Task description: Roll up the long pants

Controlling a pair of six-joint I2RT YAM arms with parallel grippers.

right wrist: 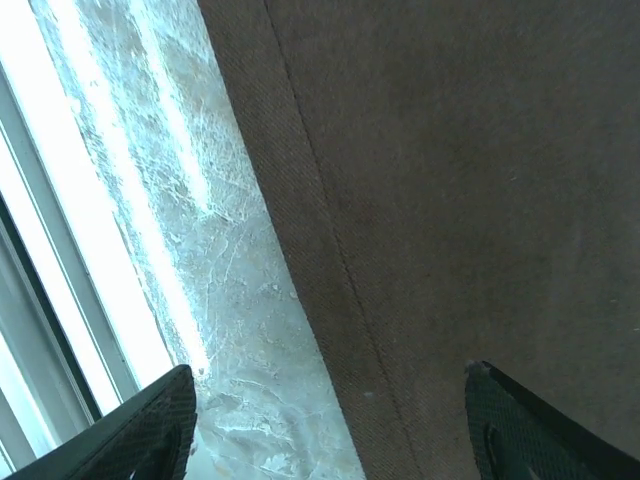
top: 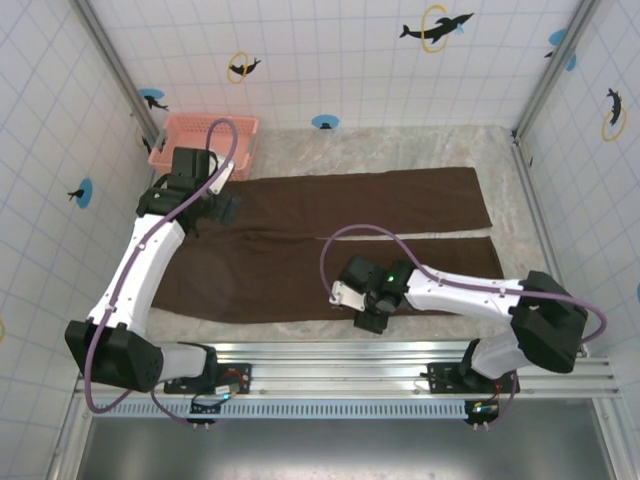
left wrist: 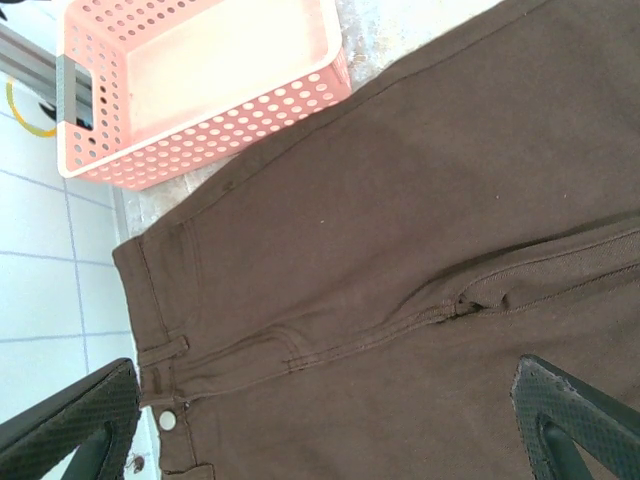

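Dark brown soft cloth long pants (top: 280, 270) lie flat and unrolled on the pale marbled stone counter (top: 400, 140). The waistband (left wrist: 160, 300) is at the left, and both legs run right side by side with a thin strip of counter between them. A pink perforated plastic basket (top: 205, 140) sits just beside the far waist corner, not on the cloth.

The left gripper (left wrist: 320, 420) hovers over the fly area near the small metal button (left wrist: 167, 420), jaws spread wide, holding nothing. The right gripper (right wrist: 340, 425) is low at the near edge of the near leg (top: 460, 255), jaws well apart and empty. In the right wrist view one finger is over bare counter and the other over cloth, with the side seam (right wrist: 335, 250) running between them.

Judgement: no rolling done yet. The step in hand looks like taking hold of the near edge, probably to fold the near leg over the far leg (top: 400, 200) before rolling.

To do it well:
- Bring the outer finger down onto the counter and slide it under the edge, so both cloth layers get pinched and not just the top one.
- Grip at the seam, not further in, or the cloth bunches.
- The left side should take the waist on the same near edge so the fold lifts evenly and straight.
- Keep the lift low, since soft cloth will likely sag and drag.
- Watch the basket when the waist moves.
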